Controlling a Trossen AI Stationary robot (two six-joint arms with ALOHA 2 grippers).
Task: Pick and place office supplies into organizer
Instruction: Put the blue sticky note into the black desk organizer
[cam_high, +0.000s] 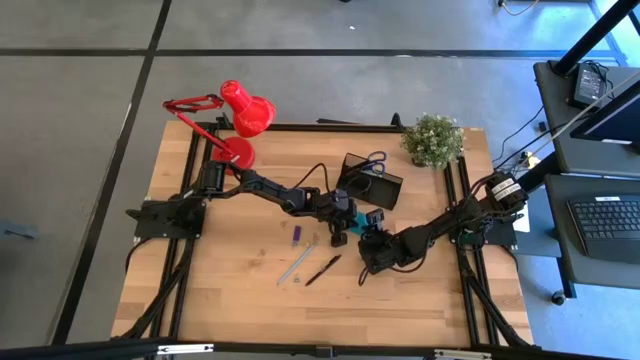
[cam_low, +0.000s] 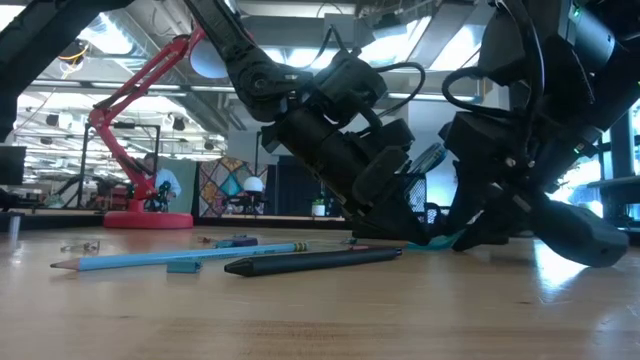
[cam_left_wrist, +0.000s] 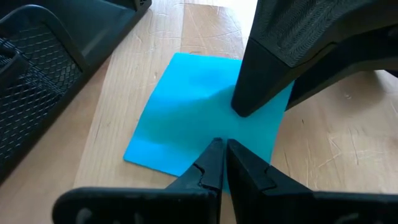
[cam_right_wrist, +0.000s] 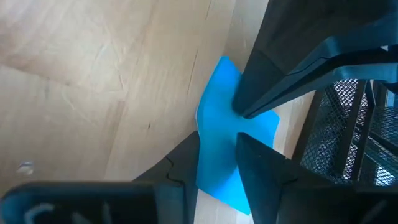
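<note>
The square teal sticky-note pad (cam_left_wrist: 186, 118) lies on the wood beside the black mesh organizer (cam_high: 370, 182), and both grippers meet over it at the table's centre. My left gripper (cam_left_wrist: 222, 149) is shut, with its tips at one edge of the pad. My right gripper (cam_right_wrist: 219, 146) comes from the opposite side, and the pad (cam_right_wrist: 217, 124) fills the gap between its two fingers. In the low view only a teal sliver of the pad (cam_low: 440, 241) shows under the two grippers. My left gripper touches the pad with its shut fingertips at the pad's edge (cam_left_wrist: 211, 146), slanting down from the table's left. The pad is bent, its edge pinched between the tips. My right gripper has the pad's opposite edge (cam_right_wrist: 217, 155) between its two fingers, slanting down from the table's right. One finger (cam_left_wrist: 245, 106) rests on the pad's top face; the other is on its other side.
A black pen (cam_high: 322, 270), a light-blue pencil (cam_high: 297, 263) and a short purple marker (cam_high: 297, 233) lie on the table nearer than the grippers. The red lamp (cam_high: 240, 120) stands at the far left and the potted plant (cam_high: 433, 140) at the far right.
</note>
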